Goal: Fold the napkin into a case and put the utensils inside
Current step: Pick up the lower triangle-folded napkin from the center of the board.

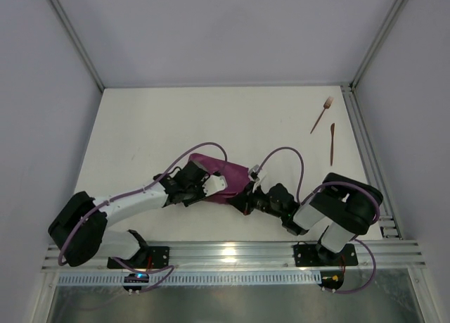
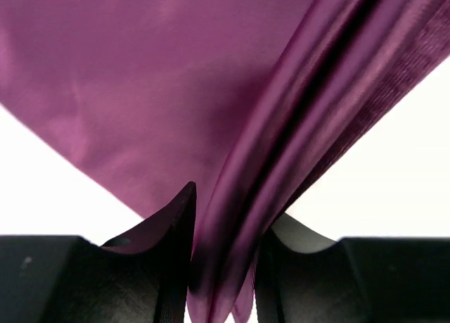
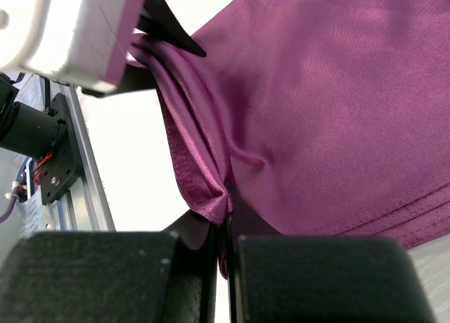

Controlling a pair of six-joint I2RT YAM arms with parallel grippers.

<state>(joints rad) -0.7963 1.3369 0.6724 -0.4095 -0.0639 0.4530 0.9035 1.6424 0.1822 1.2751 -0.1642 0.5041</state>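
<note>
- The napkin (image 1: pixel 223 169) is bunched and lifted between the two arms, toward 6 o'clock of the table (image 1: pixel 176 126). It is no flat strip yet, so I judge the folding to be under way and the case not formed.
- Left gripper (image 2: pixel 232 210) grasps a gathered fold of the napkin at the cloth's 8 o'clock side, and layers of it fill the gap between the fingers.
- Right gripper (image 3: pixel 226 228) is clenched on a napkin edge at the cloth's 4 o'clock side.
- The fork (image 1: pixel 323 115) and knife (image 1: pixel 332 141) lie bare on the table at 2 o'clock, well apart from the napkin, the fork just beyond the knife.
- Left to do: finish the folds, lay the case flat, then slip both utensils in.
- Count: one napkin, one fork, one knife, two grippers.
</note>
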